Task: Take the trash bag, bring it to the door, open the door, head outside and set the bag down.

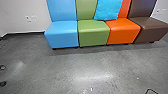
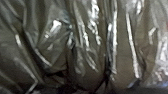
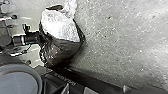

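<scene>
Dark glossy trash bag [image 3: 61,51] seen against jointed arm [image 3: 31,38]. Padded seats [image 1: 93,32] lined up, upper frame, head view; turquoise cushion [image 1: 108,10] propped there. Left gripper, right gripper: grip undetermined.

White glare (soft-edged) streaks the gray floor [image 1: 92,75]
</scene>
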Robot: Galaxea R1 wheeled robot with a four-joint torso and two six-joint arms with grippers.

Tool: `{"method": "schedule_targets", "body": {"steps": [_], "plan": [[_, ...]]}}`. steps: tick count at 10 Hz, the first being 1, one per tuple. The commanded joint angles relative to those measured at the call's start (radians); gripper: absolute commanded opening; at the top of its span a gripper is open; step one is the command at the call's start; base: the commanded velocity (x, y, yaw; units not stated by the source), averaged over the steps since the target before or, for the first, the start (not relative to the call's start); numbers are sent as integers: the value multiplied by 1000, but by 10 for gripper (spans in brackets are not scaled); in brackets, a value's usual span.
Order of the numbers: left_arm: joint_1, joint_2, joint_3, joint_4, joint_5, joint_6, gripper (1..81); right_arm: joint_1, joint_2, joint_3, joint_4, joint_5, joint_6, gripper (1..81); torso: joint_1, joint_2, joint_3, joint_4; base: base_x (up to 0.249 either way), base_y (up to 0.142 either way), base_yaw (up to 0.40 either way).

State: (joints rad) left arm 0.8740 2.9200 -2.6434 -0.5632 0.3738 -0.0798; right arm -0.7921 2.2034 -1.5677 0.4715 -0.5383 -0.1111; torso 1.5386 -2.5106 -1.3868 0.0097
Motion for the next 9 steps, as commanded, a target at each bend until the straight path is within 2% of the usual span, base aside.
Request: {"method": "schedule_targets", "body": {"steps": [1,2,8,9], "plan": [[-22,-22,32,54,111,6,10,56,-37,5,32,-72,-6,811,-64,99,21,0,0,0,0],[-16,-27,37,54,111,6,10,46,-37,-1,32,-69,-6,811,-86,135,73,0,0,0,0],[12,-31,37,55,111,11,10,7,-15,-29,32,-63,-9,811,-209,331,268,0,0,0,0],[17,-31,42,60,111,34,10,-3,-8,-46,32,-61,-9,811,-232,366,303,0,0,0,0]]}}
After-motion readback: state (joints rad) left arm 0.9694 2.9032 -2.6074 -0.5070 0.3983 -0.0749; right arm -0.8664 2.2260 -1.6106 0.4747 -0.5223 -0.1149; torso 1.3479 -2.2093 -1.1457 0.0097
